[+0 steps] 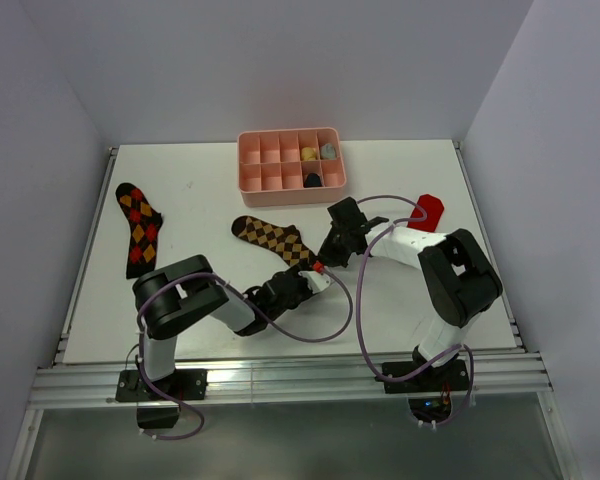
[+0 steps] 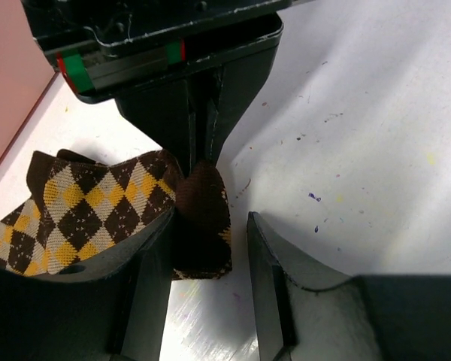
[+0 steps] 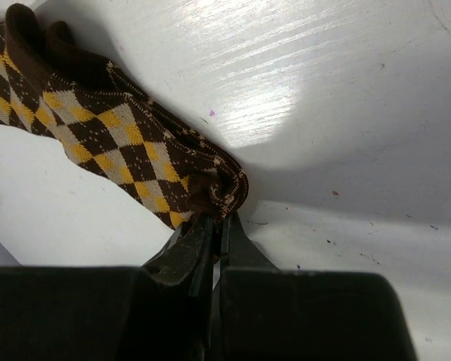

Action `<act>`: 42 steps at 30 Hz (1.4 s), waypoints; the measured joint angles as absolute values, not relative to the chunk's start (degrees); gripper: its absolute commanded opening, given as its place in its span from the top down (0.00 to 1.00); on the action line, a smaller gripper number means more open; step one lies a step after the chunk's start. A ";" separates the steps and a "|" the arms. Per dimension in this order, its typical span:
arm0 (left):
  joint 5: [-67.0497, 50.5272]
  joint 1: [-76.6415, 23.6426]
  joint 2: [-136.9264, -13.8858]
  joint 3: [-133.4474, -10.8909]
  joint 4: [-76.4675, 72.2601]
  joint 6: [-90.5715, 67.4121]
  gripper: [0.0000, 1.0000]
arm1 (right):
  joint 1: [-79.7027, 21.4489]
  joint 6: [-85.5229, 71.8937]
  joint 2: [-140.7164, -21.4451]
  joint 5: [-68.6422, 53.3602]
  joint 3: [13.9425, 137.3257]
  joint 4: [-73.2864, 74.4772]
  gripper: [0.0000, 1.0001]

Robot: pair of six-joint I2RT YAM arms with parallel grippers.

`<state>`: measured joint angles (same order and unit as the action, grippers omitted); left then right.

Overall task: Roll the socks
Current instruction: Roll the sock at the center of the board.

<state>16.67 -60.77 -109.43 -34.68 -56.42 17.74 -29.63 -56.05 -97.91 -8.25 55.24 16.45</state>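
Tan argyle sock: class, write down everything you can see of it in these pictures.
The tan argyle sock is soft knit, dark with tan and yellow diamonds. It lies flat on the white table, diagonal, near the pink tray but apart. One end is bunched and pinched by the shut right gripper; that end sits inside the open left gripper.

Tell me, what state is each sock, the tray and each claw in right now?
tan argyle sock: unrolled on the table, one end bunched and pinched.
red-orange argyle sock: flat, unrolled, untouched.
red sock: lying untouched, partly hidden by the right arm.
pink compartment tray: three compartments hold small things, the rest empty.
right gripper: shut on the tan argyle sock's end.
left gripper: open, straddling that same end.
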 measured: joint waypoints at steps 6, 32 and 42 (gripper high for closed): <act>16.84 -60.49 -109.65 -36.14 -54.19 16.05 0.61 | -29.63 -56.05 -97.91 -8.25 55.24 16.71 1.00; -11.35 -43.20 -107.48 -43.05 -39.57 -14.15 1.00 | -27.16 -55.55 -86.02 -7.35 53.15 14.39 0.53; -25.78 -35.94 -112.12 -47.09 -38.94 -28.51 1.00 | -26.96 -56.14 -85.36 -8.91 44.47 3.14 0.42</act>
<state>-25.78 -35.94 -112.12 -47.09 -38.94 -28.51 -26.96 -56.14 -85.36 -8.91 44.47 3.14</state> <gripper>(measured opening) 0.068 0.574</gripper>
